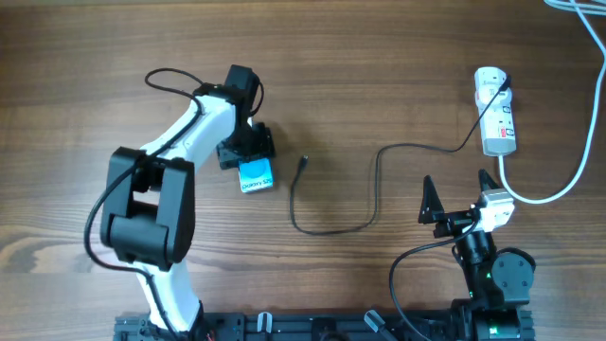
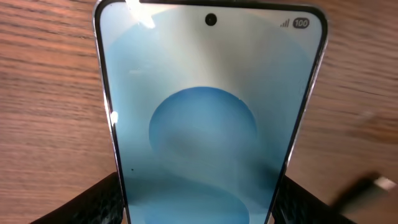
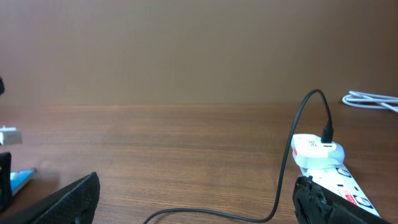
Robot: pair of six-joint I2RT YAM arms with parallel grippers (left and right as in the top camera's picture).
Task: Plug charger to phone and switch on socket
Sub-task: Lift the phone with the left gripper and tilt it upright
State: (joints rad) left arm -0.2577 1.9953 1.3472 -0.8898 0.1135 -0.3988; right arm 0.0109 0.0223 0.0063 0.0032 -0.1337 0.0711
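The phone is held just off the wooden table, its teal-blue screen filling the left wrist view. My left gripper reaches down over its upper end, and both black fingers press against the phone's long edges. The charger's thin black cable runs from the socket in a loop to its plug tip, which lies loose right of the phone and shows blurred in the left wrist view. My right gripper stands open and empty below the socket, with the cable clear of its fingers.
A thick white cord curves from the socket toward the right edge and the back corner. Bare wooden tabletop lies between the two arms. The arm bases stand along the front edge.
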